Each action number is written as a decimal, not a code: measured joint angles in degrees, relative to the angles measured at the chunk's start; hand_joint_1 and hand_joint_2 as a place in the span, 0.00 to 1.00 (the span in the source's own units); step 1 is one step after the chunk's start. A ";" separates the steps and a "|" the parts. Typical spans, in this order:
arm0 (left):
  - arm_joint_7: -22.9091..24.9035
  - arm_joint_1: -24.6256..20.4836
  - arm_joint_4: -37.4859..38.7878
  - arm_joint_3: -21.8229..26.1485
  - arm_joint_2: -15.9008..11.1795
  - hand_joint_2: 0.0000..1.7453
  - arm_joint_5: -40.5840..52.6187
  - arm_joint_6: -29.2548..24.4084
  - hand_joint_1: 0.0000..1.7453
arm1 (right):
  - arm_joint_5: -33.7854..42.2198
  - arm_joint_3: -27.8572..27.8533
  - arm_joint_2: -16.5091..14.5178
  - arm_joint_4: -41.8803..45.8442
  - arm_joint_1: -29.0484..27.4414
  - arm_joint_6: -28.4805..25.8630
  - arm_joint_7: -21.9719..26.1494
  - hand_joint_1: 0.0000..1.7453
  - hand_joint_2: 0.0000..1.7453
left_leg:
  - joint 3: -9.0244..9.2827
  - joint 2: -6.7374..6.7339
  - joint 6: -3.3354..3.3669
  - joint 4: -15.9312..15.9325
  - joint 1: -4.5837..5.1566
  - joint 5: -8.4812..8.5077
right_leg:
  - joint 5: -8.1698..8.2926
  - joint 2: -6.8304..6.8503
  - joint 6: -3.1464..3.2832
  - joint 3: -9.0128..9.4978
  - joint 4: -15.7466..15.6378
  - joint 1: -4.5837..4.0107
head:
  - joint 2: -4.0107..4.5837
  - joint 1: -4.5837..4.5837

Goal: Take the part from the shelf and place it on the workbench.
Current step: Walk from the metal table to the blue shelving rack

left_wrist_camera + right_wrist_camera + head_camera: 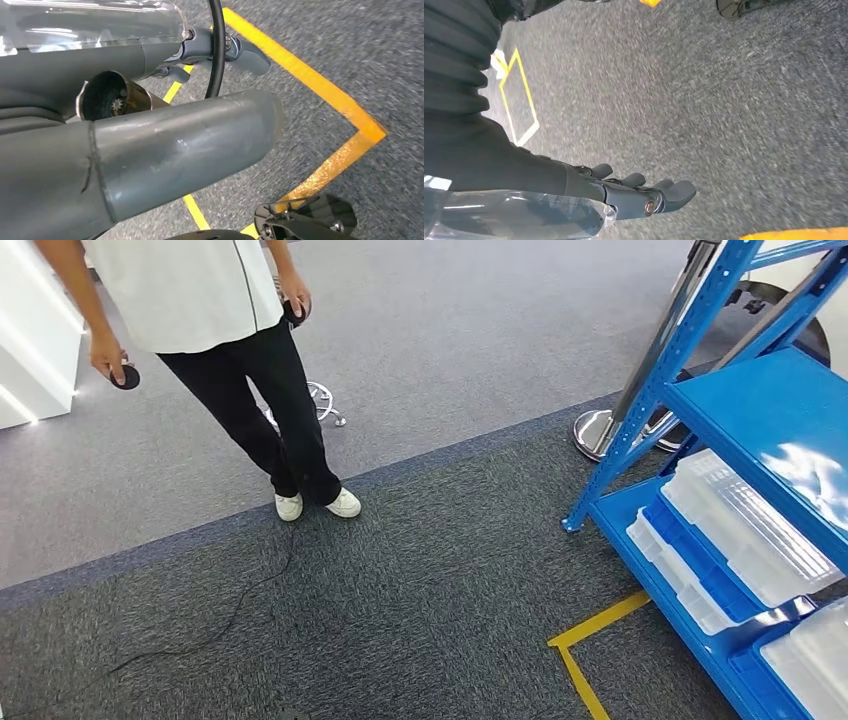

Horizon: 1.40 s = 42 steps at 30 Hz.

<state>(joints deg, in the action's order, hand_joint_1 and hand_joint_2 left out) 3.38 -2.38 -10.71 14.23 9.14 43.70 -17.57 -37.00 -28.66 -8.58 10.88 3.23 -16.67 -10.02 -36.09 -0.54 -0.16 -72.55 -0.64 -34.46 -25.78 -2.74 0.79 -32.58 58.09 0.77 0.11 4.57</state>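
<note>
A blue metal shelf (770,410) stands at the right of the head view. Clear lidded bins (745,525) and a blue bin (690,540) sit on its lower level, and I cannot make out any part inside them. My left hand (175,145) hangs over the carpet with its thick thumb and fingers (245,52) stretched out, holding nothing. My right hand (644,192) also hangs above the carpet, fingers apart and empty.
A person (200,300) stands at the back left with a dark round object in each hand. A thin black cable (230,610) trails across the carpet. Yellow floor tape (590,640) marks a corner beside the shelf. A chrome stand base (600,430) sits behind the shelf's post.
</note>
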 joint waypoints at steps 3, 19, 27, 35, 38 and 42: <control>-0.02 -0.04 0.01 -0.01 -0.04 0.00 0.02 -0.01 0.00 | 0.04 -0.21 -0.11 0.00 0.04 0.08 0.02 0.00 1.00 | 4.50 3.22 0.14 10.58 -0.36 5.51 | -0.26 -2.28 -0.58 -0.33 0.87 0.14 | 0.00 0.01; -0.54 -0.25 0.00 -0.01 -0.09 0.00 0.21 -0.16 0.00 | 0.39 -1.02 -0.11 0.00 -0.03 -0.01 0.15 0.00 1.00 | 6.26 -4.86 1.83 14.80 0.38 6.44 | -1.02 6.45 -2.22 -0.64 2.39 -0.58 | 0.00 0.25; -0.52 -0.82 0.00 0.00 0.07 0.00 0.14 -0.32 0.00 | 0.05 -1.33 -0.09 0.00 0.19 0.03 0.64 0.00 1.00 | 2.51 -0.96 -0.18 4.49 0.15 -0.28 | -0.18 2.82 0.49 0.10 -0.16 -0.26 | 0.00 0.08; -0.10 -0.63 0.00 0.18 0.05 0.00 -0.12 -0.30 0.00 | -0.18 -1.46 -0.05 0.00 0.31 0.19 0.82 0.00 1.00 | 4.70 4.19 0.31 12.93 -0.21 6.63 | -0.52 -3.74 -0.54 -0.62 1.26 -0.17 | 0.00 0.09; 0.40 -0.75 0.00 0.45 0.05 0.00 -0.09 -0.25 0.00 | -0.20 -1.52 0.01 0.00 0.01 0.21 0.86 0.00 1.00 | 4.99 3.42 1.02 13.91 -0.16 6.78 | -0.25 -4.91 -1.67 -1.34 1.36 0.06 | 0.00 0.08; 0.59 -0.65 0.00 0.54 0.10 0.00 0.01 -0.19 0.00 | -0.21 -1.57 0.17 0.00 0.05 0.23 0.86 0.00 1.00 | 5.08 0.53 2.36 14.68 -0.22 7.29 | -5.24 1.20 -2.69 -5.35 9.63 -0.06 | 0.00 0.32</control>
<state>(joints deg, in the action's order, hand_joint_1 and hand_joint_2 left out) 3.97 -3.03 -10.71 14.77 9.23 43.71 -17.76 -37.21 -30.23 -8.41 10.88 3.28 -16.44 -9.16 -31.01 -0.01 2.20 -57.87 -0.86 -27.17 -31.02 -1.54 -1.90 -37.94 67.73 0.71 0.11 4.89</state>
